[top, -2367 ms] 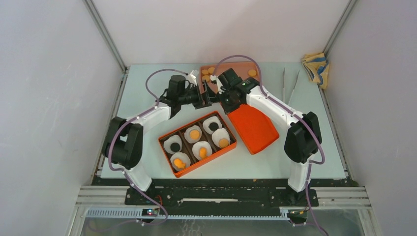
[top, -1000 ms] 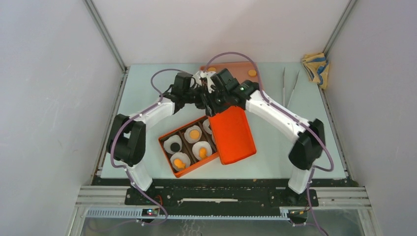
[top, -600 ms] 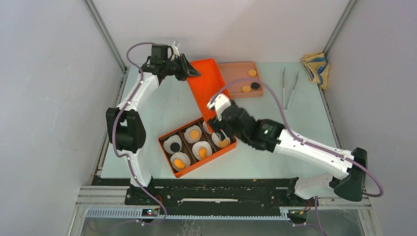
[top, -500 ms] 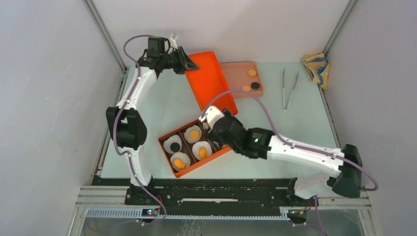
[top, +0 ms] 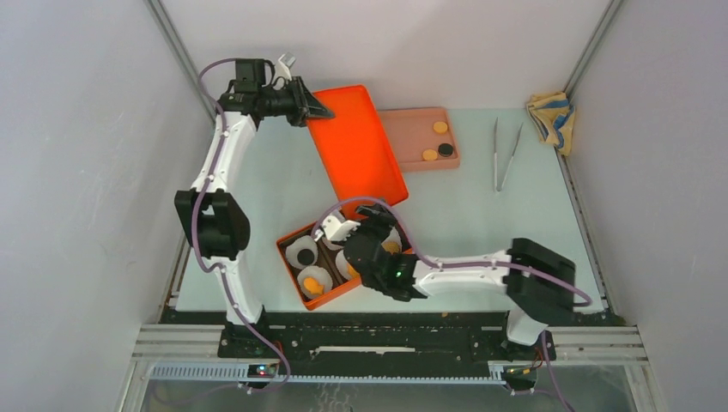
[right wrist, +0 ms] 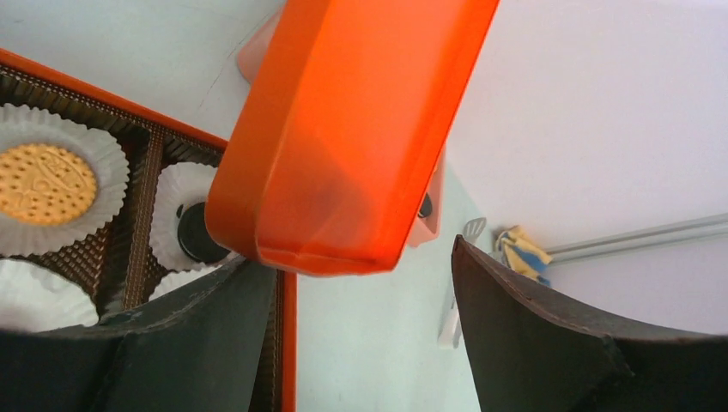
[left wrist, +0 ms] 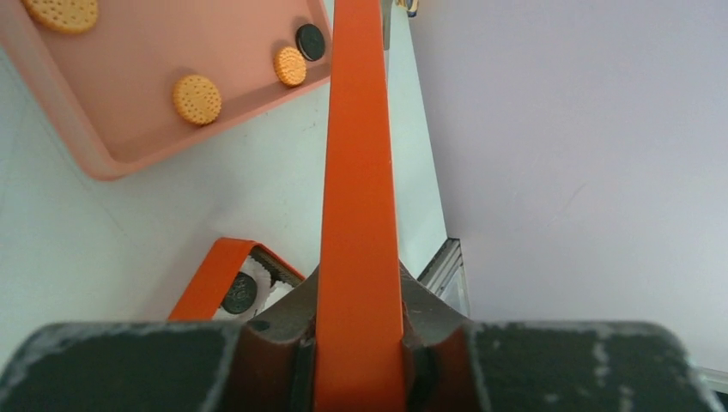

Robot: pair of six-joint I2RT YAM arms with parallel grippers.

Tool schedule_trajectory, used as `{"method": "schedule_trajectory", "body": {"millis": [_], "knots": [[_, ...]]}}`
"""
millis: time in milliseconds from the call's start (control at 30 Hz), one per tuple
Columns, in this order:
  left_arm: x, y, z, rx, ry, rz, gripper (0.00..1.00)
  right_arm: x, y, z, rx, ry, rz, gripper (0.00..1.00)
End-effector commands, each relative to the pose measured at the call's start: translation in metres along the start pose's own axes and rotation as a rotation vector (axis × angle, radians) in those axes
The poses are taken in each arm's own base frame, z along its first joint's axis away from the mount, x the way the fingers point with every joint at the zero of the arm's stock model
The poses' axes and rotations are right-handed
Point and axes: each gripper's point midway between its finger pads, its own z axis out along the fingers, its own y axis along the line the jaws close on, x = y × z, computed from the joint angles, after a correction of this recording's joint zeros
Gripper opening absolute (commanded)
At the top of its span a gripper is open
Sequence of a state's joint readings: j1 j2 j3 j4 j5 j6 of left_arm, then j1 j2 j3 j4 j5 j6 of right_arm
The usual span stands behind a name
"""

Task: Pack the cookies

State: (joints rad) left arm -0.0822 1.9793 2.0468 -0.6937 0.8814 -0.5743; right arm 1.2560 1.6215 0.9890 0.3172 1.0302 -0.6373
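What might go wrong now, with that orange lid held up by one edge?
The left gripper pinches the orange lid at just one edge, so it might slip or swing down. The right gripper hangs open over the cookie box, right by the lid's near end; lid and gripper might collide, or it could disturb the paper cups.

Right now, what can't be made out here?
- Top view: right compartments of the box, under the right pincer and arm.
- Top view: left part of the tray, under the lid.
- Left wrist: most of the box, behind the left pincer and lid.
- Right wrist: nearly all of the tray, behind the lid.
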Motion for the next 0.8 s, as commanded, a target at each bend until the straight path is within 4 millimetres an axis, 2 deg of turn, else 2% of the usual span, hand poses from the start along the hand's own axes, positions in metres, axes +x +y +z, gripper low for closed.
{"method": "schedule_trajectory", "body": {"millis": [0, 200, 300, 400, 467, 500, 533, 567, 600, 667, 767], "knots": [[0.035, -0.039, -0.023, 0.125, 0.101, 0.001, 0.00, -0.021, -0.028, 0.016, 0.215, -0.060, 0.046, 0.82], [0.046, -0.045, -0.030, 0.151, 0.112, 0.026, 0.00, -0.022, -0.042, 0.030, 0.334, -0.097, 0.059, 0.78], [0.051, -0.043, -0.030, 0.158, 0.118, 0.026, 0.00, -0.020, -0.048, 0.037, 0.346, -0.093, 0.075, 0.72], [0.053, -0.036, -0.027, 0.150, 0.119, 0.020, 0.00, -0.022, -0.063, 0.037, 0.367, -0.084, 0.103, 0.51], [0.051, -0.035, -0.025, 0.148, 0.113, 0.025, 0.00, -0.026, -0.070, 0.033, 0.351, -0.087, 0.129, 0.28], [0.049, -0.034, -0.025, 0.145, 0.107, 0.030, 0.03, -0.028, -0.073, 0.032, 0.337, -0.087, 0.142, 0.17], [0.047, -0.034, -0.024, 0.141, 0.099, 0.037, 0.12, -0.030, -0.078, 0.030, 0.327, -0.087, 0.170, 0.08], [0.043, -0.034, -0.024, 0.125, 0.082, 0.044, 0.26, -0.032, -0.083, 0.027, 0.313, -0.092, 0.216, 0.03], [0.039, -0.036, -0.025, 0.123, 0.069, 0.056, 0.34, -0.032, -0.088, 0.025, 0.297, -0.086, 0.221, 0.01], [0.025, -0.045, -0.029, 0.123, 0.023, 0.087, 0.44, -0.037, -0.101, 0.020, 0.237, -0.095, 0.319, 0.00], [0.001, -0.075, -0.039, 0.178, -0.063, 0.147, 0.62, -0.032, -0.110, 0.017, 0.127, -0.066, 0.388, 0.00]]}}
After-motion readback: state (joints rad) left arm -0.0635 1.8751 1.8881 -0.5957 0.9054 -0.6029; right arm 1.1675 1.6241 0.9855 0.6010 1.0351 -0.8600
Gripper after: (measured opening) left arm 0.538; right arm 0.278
